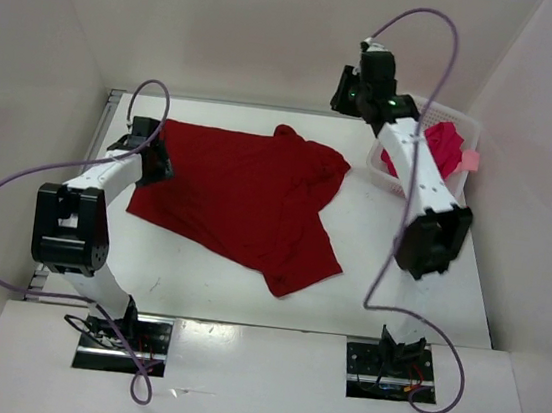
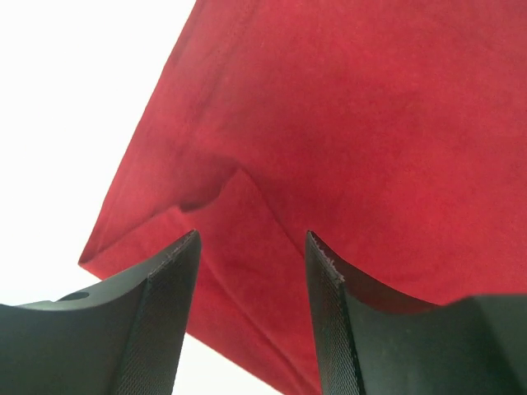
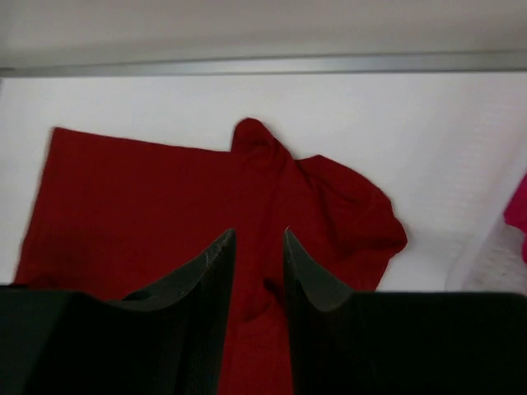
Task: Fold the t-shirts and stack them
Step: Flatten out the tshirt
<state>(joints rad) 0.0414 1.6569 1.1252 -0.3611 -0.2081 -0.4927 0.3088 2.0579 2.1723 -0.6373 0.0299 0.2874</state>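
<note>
One dark red t-shirt point(image 1: 247, 198) lies on the white worktop point(image 1: 195, 287). It is soft matte cloth, mostly flat. The left half is smooth with a straight edge. The right side is bunched and rumpled near the collar, and one lower corner runs out toward the near edge. Second shirt, bright crimson-pink point(image 1: 443, 146), is heaped in a white perforated plastic basket point(image 1: 449, 112) at the worktop's far right. A small patch of light salmon cloth point(image 1: 469, 160) shows at the basket's right rim, shape not clear.

Left claw point(image 1: 160, 167) sits low at the red shirt's left edge. In the left wrist view the claw point(image 2: 251, 239) is moderately wide. Its dark fingers have fine-woven pads point(image 2: 165, 329). The shirt point(image 2: 370, 123) shows in the gap, with a corner and a shallow crease in the cloth. Nothing is pinched between the fingers, and contact with the cloth cannot be told.

Right claw point(image 1: 348, 93) is raised at the far side, just left of the basket and clear of the worktop. In the right wrist view the claw point(image 3: 259, 234) shows a narrow gap and holds nothing. The red shirt point(image 3: 148, 197) lies well below it.
</note>
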